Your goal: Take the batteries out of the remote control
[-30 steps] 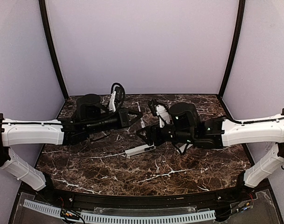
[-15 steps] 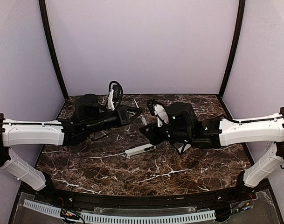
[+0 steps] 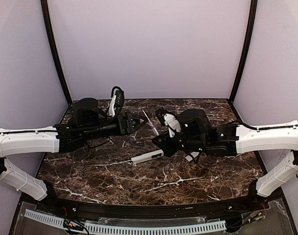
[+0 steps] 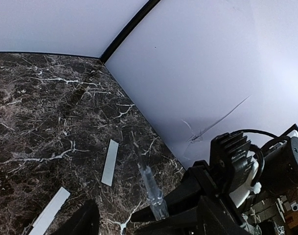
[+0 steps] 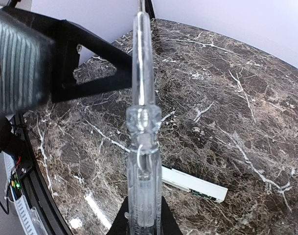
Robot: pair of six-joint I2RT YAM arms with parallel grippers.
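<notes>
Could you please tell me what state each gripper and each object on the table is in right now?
left gripper: open, holding nothing.
right gripper: shut on the clear screwdriver.
clear screwdriver: held off the table, shaft pointing away from the right gripper.
remote control: lying flat on the table, untouched.
white strip: lying flat on the table, apart from the remote control.

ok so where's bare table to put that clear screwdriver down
Widest bare marble: the front strip between the remote and the table near edge. Also bare at the far right corner. Crowded mid-table, where the left claw and right claw, gripping the clear screwdriver, meet.
</notes>
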